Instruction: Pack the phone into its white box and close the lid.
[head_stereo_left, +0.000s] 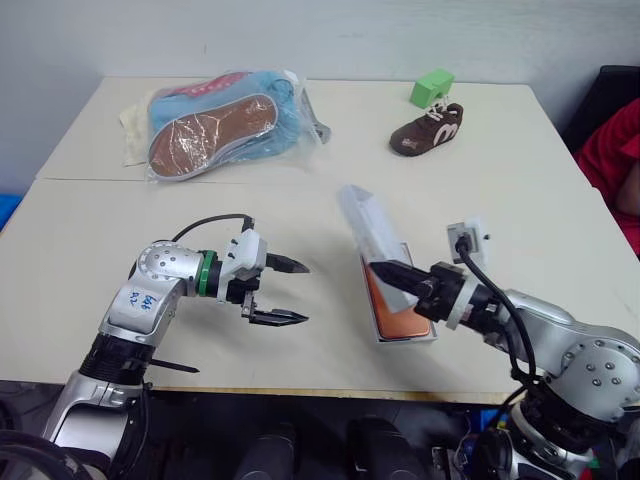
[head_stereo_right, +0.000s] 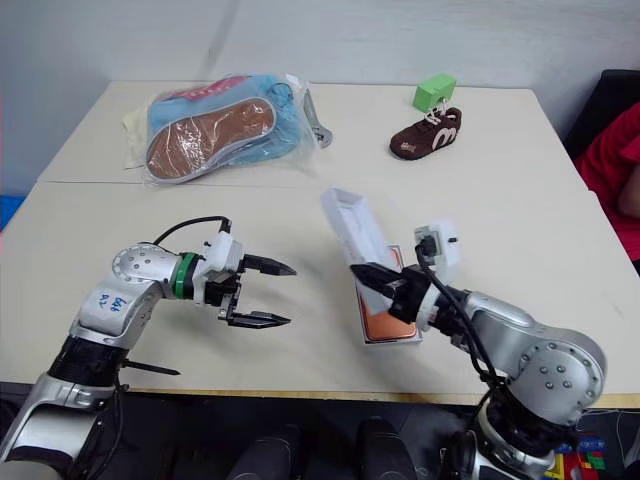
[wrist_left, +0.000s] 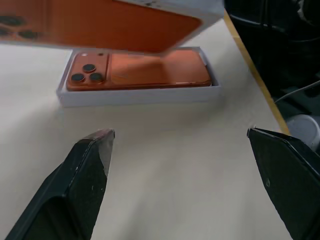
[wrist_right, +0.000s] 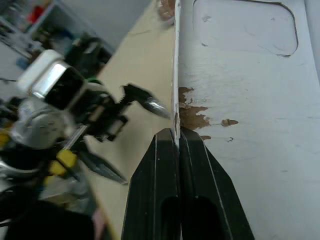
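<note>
Pale tabletop (head_stereo_left: 300, 330) carries the white box (wrist_left: 135, 95) near its front edge, the phone (wrist_left: 140, 70) already lying in it, camera side up. Right gripper (wrist_right: 178, 137) is pinched shut on the lid's (head_stereo_left: 372, 232) side wall, holding it tilted above the box. Left gripper (head_stereo_left: 288, 292) hovers beside the box, jaws spread wide and empty. Such a thin edge grip could let the lid twist or slip, landing askew or catching the box wall and shoving it.
</note>
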